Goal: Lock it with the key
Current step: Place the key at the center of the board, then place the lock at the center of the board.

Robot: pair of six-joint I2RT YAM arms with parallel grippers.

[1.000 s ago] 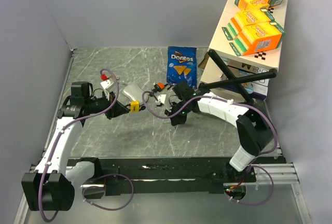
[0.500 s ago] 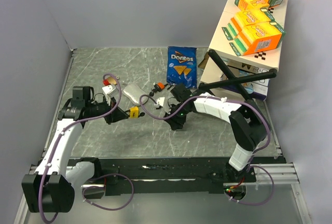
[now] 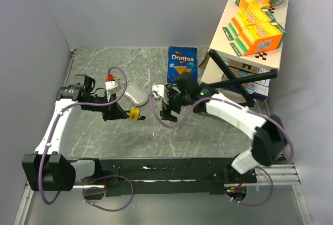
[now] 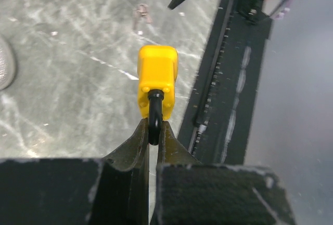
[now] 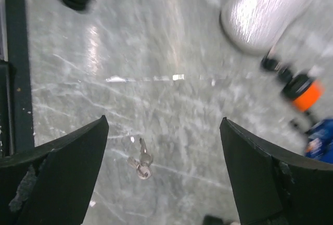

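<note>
Top external view showed us the table (image 3: 104,136), the Doritos bag (image 3: 182,67) at upper centre, and the left gripper (image 3: 124,113) clamped on the shackle (image 4: 154,115) of the yellow padlock (image 3: 135,114), centre-left. The right gripper (image 5: 164,131) hung wide open, empty, over the keys (image 5: 141,163) low in its wrist view. We judged the padlock next: move over to it, pinch the black-headed key in it; nothing intervened.
</note>
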